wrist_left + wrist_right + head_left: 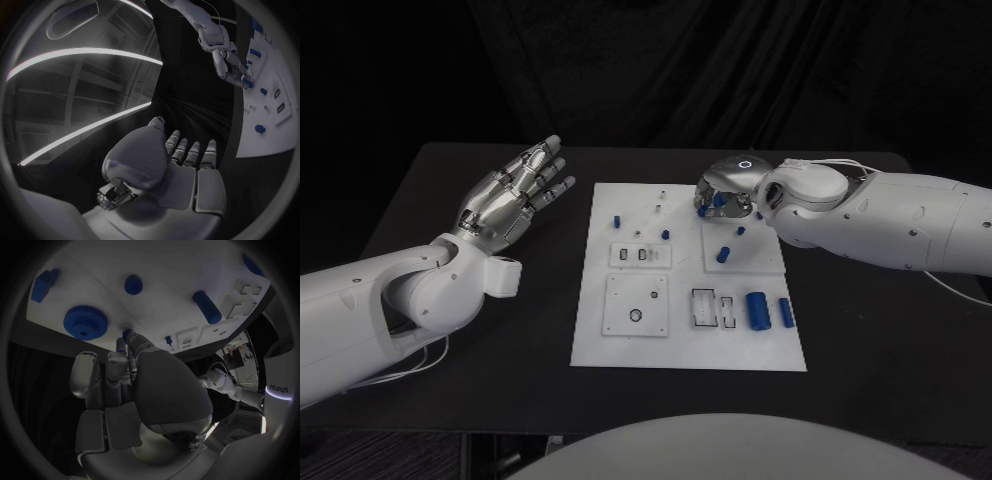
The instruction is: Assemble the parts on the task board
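Right hand (728, 192) bent over task board (625, 345)

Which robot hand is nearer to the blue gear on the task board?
The right. The right robot hand is over the far end of the task board, beside the blue gear. The left robot hand hovers off the board's left edge.

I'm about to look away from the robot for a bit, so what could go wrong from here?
The right hand pinches a small blue part at its fingertips over the far end of the white board; it could slip out. A blue gear sits close by and might get bumped. The left hand, open off the board, can't help.
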